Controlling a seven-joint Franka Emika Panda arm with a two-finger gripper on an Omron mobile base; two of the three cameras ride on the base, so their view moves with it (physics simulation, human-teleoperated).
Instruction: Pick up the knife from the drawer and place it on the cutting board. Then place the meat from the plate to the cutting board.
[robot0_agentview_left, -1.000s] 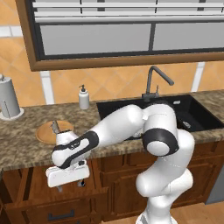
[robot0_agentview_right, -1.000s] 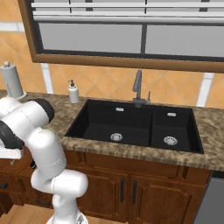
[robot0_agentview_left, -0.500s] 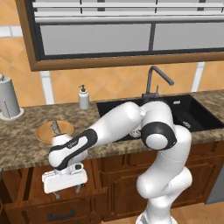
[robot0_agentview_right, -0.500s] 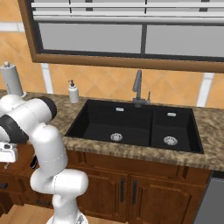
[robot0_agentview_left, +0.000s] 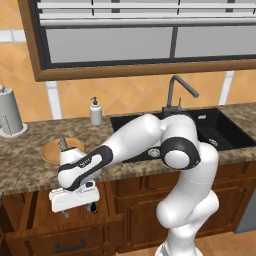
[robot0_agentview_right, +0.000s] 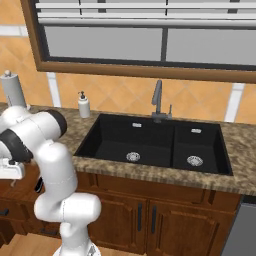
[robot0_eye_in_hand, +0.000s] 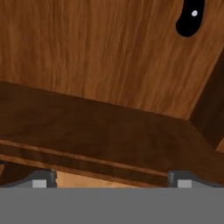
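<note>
1. Pincer (robot0_agentview_left: 79, 210): lowered before the counter (robot0_agentview_left: 30, 165), over the drawer (robot0_eye_in_hand: 87, 65); fingers (robot0_eye_in_hand: 41, 178) set wide, holding nothing.
2. Knife (robot0_eye_in_hand: 190, 17): black handle end lies on the drawer floor, ahead of the pincer, offset toward one finger; long axis cannot be told.

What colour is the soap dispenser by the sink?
The soap dispenser is white with a dark pump top, seen best in the left base view.
</note>
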